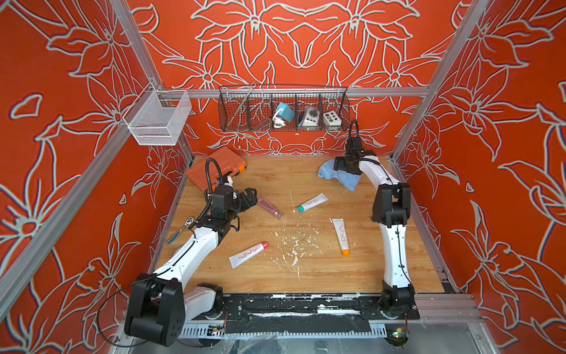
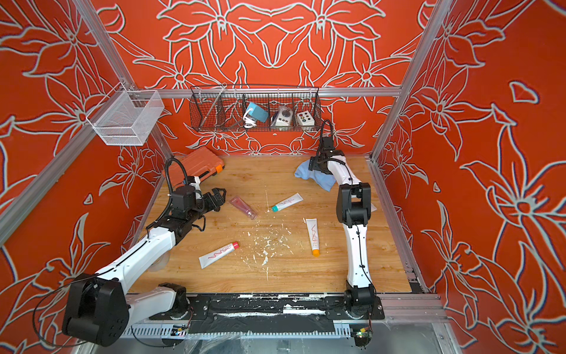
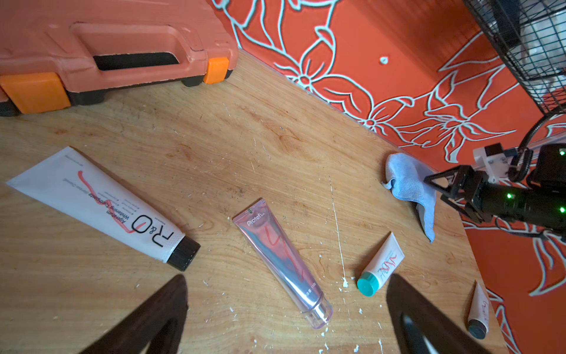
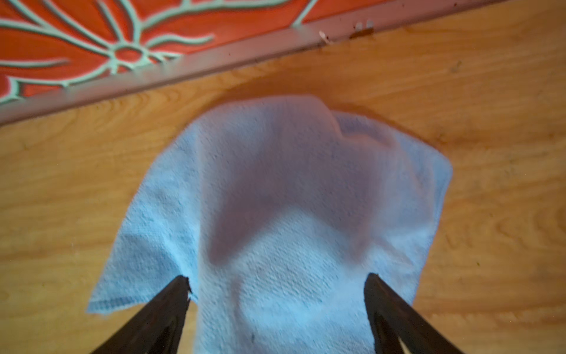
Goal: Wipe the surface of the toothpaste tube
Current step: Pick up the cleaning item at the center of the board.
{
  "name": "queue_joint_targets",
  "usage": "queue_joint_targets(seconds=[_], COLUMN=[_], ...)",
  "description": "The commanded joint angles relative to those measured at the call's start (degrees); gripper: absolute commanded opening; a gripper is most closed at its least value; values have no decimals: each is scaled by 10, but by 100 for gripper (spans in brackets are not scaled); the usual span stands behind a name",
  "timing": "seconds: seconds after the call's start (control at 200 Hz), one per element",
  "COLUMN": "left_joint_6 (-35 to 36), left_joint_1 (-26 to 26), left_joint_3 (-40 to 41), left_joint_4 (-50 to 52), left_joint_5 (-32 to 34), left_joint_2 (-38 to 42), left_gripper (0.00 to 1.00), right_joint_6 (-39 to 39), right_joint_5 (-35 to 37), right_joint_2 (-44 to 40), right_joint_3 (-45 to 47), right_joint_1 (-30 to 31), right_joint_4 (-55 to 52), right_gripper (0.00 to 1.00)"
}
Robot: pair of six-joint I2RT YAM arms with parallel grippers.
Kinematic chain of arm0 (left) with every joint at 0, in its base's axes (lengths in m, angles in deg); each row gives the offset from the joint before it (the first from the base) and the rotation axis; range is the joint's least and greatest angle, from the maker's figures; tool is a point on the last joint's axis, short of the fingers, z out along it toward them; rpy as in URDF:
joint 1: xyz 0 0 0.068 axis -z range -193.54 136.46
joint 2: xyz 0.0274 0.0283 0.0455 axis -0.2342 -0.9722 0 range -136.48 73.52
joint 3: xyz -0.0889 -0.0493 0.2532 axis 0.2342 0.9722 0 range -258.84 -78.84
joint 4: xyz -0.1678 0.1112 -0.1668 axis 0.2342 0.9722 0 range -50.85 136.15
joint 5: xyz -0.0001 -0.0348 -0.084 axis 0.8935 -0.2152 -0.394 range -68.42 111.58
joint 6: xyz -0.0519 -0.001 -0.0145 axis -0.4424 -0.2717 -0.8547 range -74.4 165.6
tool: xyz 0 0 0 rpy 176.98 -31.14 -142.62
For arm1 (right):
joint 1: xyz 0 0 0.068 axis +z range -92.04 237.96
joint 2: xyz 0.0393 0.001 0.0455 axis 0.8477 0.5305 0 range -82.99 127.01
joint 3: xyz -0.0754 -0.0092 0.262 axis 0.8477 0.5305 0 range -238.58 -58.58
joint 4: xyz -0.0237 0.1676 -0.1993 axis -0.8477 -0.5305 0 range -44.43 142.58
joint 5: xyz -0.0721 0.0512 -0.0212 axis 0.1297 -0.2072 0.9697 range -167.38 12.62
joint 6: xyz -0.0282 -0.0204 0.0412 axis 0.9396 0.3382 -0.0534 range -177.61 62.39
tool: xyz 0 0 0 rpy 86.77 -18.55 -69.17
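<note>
- The right gripper (image 4: 277,282), jaws apart, is held over the blue cloth (image 4: 306,184), far right; a raised fold should be pinched.
- The left gripper (image 3: 288,277), also spread, is kept by the pink toothpaste tube (image 3: 283,263), left of centre.

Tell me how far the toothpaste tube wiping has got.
Done: nothing visible. Red scribbles show on the pink tube and the teal-capped tube.
In hand: the right hand is open and poised over the blue cloth, not closed on it. The left hand is open and hangs above the pink tube, holding nothing.
Left: grip the cloth, steady a tube and wipe its surface.
</note>
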Motion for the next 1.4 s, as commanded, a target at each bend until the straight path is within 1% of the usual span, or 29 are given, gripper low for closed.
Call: queue_joint_targets(seconds=[0.0, 0.1, 0.23, 0.295, 0.405, 0.47, 0.51, 0.565, 0.61, 0.636, 0.701, 0.761, 0.821, 0.936, 1.036, 1.216, 1.396], left_joint_6=[-3, -4, -4, -4, -7, -8, -9, -10, -11, -11, -12, -10, -9, -1, 15, 63, 144], left_joint_1=[0, 0, 0, 0, 0, 0, 0, 0, 0, 0, 0, 1, 1, 8, 28, 87, 154], left_joint_3=[-21, -24, -28, -28, -29, -30, -30, -31, -30, -30, -30, -32, -33, -35, -39, -63, -92], left_joint_4=[-16, -16, -14, -15, -15, -15, -15, -15, -15, -14, -16, -15, -11, -11, -12, -4, -2], left_joint_5=[-7, -9, -11, -11, -13, -16, -18, -21, -22, -23, -26, -31, -38, -52, -57, -55, -48], left_joint_2=[-6, -10, -13, -15, -19, -21, -23, -23, -23, -23, -23, -25, -27, -32, -39, -64, -113], left_gripper=[100, 100, 100, 100, 100, 100, 100, 100, 99, 99, 99, 98, 96, 94, 92, 89, 87], right_joint_6=[-14, -19, -20, -19, -14, -11, -8, -3, 0, 3, 9, 14, 18, 30, 35, 40, 45], right_joint_5=[20, 23, 33, 32, 27, 27, 25, 17, 7, 1, -10, -15, -20, -35, -53, -80, -113], right_joint_2=[50, 79, 98, 101, 104, 103, 102, 99, 93, 88, 70, 50, 25, -31, -91, -210, -327], right_joint_3=[-72, -108, -124, -124, -122, -113, -108, -99, -87, -78, -49, -19, 15, 85, 160, 288, 397], right_joint_1=[4, 5, 4, 4, 4, 4, 4, 2, 1, 1, -1, -1, 0, -3, -5, -5, -5], right_joint_4=[-61, -67, -68, -67, -67, -67, -67, -65, -60, -55, -41, -29, -15, 10, 39, 80, 104], right_gripper=[91, 91, 89, 85, 70, 67, 61, 46, 39, 34, 15, 5, 0, 0, 0, 0, 0])
